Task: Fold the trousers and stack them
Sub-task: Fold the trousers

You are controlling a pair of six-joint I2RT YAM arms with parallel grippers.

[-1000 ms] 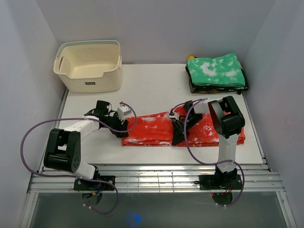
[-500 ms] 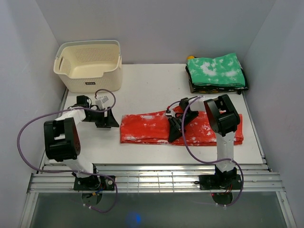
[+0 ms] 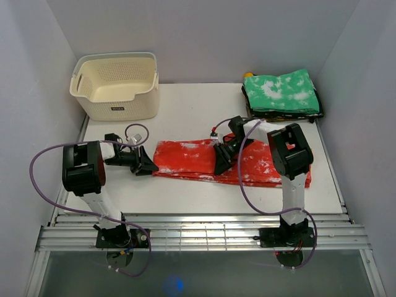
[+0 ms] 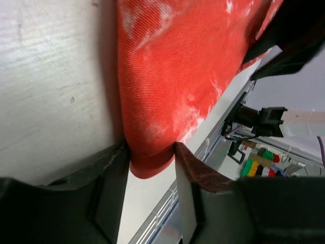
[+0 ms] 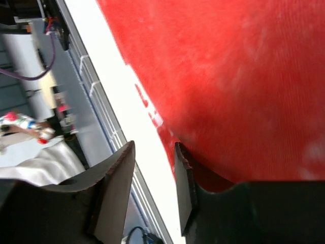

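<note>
Basket (image 3: 114,108): cream, at the far left of the desk (image 3: 198,111).
Left hand (image 4: 151,146): low at the left end of the trousers (image 3: 192,158) — the end fold is pinched between its fingers (image 4: 109,178), touching both.
Trousers: a long folded strip across the middle of the desk, running left to right.
Right hand (image 5: 155,145): over the strip's middle, at its near edge — fingers part way apart, gripping nothing.
Green cloth (image 3: 281,91): folded stack, far right, well apart from the trousers.
</note>
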